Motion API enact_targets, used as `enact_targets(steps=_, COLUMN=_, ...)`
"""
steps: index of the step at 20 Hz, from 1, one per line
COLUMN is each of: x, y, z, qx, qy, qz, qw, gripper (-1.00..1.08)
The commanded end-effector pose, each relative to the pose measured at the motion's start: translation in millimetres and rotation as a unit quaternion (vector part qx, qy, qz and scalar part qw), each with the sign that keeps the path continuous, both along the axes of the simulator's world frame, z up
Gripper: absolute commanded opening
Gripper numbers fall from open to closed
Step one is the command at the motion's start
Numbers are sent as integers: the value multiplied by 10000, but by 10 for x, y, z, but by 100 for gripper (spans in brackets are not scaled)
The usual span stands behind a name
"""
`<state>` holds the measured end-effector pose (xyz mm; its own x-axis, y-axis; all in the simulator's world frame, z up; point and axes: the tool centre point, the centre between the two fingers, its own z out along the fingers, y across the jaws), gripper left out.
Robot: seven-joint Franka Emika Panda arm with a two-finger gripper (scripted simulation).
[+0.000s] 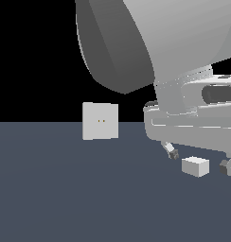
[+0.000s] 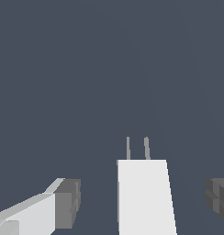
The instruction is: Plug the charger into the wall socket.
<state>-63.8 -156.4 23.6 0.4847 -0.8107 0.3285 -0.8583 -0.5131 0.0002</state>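
Our gripper (image 1: pixel 199 160) is hanging low with its fingers spread wide and empty, straddling the charger (image 1: pixel 195 167), which is lying on the floor (image 1: pixel 89 198) between them. The wall socket (image 1: pixel 100 121) is standing upright farther back, toward the exterior view's left. In the wrist view, two thin prongs (image 2: pixel 137 148) are pointing out from the block, so we are judging it best to close squarely on the flat sides, keeping those prongs level for the holes.

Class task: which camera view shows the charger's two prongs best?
The wrist view: the charger fills the foreground and its prongs stand out against the floor. The exterior view shows only a small white block, prongs hidden.
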Motion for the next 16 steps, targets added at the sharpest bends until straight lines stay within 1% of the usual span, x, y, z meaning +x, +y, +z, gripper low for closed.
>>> enact_targets(steps=1, x=3, y=2, z=-79, qx=1, qy=-5, qz=-1, qw=10000, gripper=100)
enact_targets(steps=5, x=3, y=0, z=-121, qx=-1, qy=-6, qz=-3, qw=10000, gripper=100)
enact_targets(steps=6, x=3, y=0, z=-121, qx=-1, qy=-6, qz=-3, qw=10000, gripper=-100)
enact_targets(steps=16, x=-2, y=-12, z=-117, qx=-3, qy=-5, qz=-15, qw=10000, gripper=-100)
